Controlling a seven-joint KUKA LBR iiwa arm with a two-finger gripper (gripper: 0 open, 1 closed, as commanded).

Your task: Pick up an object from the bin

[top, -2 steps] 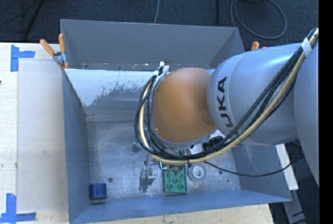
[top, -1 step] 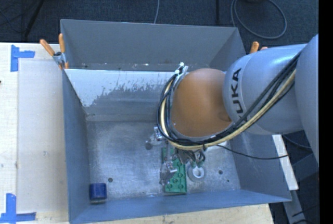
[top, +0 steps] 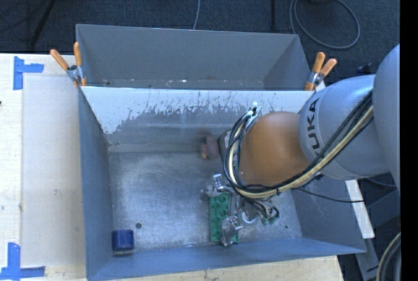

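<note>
Low over green strip [top: 217,214] by near wall, grip unreadable; likely light, stiff, slick plastic, best pinched across narrow sides.

Bright, even light from above, grey metal bin [top: 196,110] palest on its far sloped wall, soft sheen on the arm's rounded orange wrist cover [top: 277,142], dark shadow pooled beneath it on the bin floor, dark carpet [top: 215,12] behind dim.
</note>
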